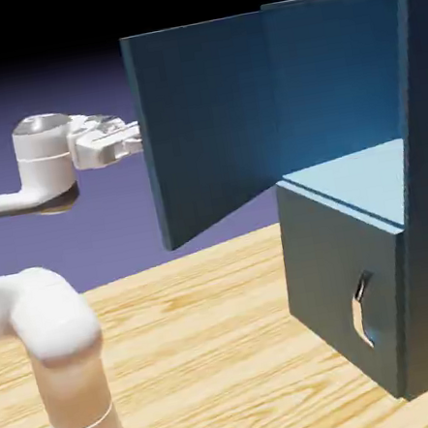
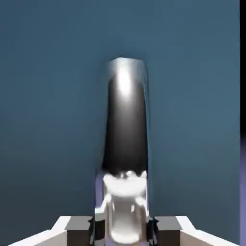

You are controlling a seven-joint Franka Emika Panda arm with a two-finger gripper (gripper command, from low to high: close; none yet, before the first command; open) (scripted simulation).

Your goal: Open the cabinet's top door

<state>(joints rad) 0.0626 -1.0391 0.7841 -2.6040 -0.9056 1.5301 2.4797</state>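
The dark teal cabinet (image 1: 417, 174) stands at the right of the exterior view. Its top door (image 1: 205, 126) is swung wide, standing out toward the left and baring the pale blue inner shelf (image 1: 355, 180). My gripper (image 1: 136, 138) is at the door's free edge, on the face turned away from the exterior camera. In the hand view the door's silver handle (image 2: 126, 125) fills the middle, running between the two grey fingertips (image 2: 79, 230), with my gripper (image 2: 125, 230) shut on it. The teal door panel (image 2: 48, 120) fills the rest of that view.
The shorter lower door (image 1: 342, 280) is closed, with its small bent silver handle (image 1: 362, 311) on the front. The wooden table (image 1: 212, 356) stretches under the arm, and the arm's white base link (image 1: 58, 372) rises at the lower left.
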